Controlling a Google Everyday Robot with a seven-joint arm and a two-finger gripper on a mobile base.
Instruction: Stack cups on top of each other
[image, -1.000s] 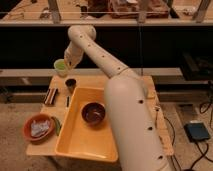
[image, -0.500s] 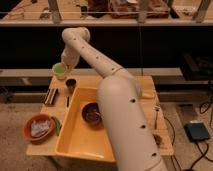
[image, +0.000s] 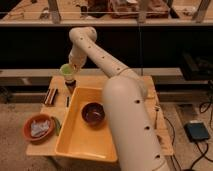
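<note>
No words, numbers or signs can be read anywhere here. The claw (image: 70, 69) is up at the far left of the bench (image: 40, 147), and it bears no label either.

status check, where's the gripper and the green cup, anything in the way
Gripper at the table's far-left corner, fingers shut on light green cup. Cup held just above a dark cup. Yellow tray with dark-brown bowl inside, nothing between the cups.

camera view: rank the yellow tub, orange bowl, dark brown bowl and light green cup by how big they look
1. yellow tub
2. orange bowl
3. dark brown bowl, close to the orange one, so unsure
4. light green cup, held by the shut gripper above the table's far left
</note>
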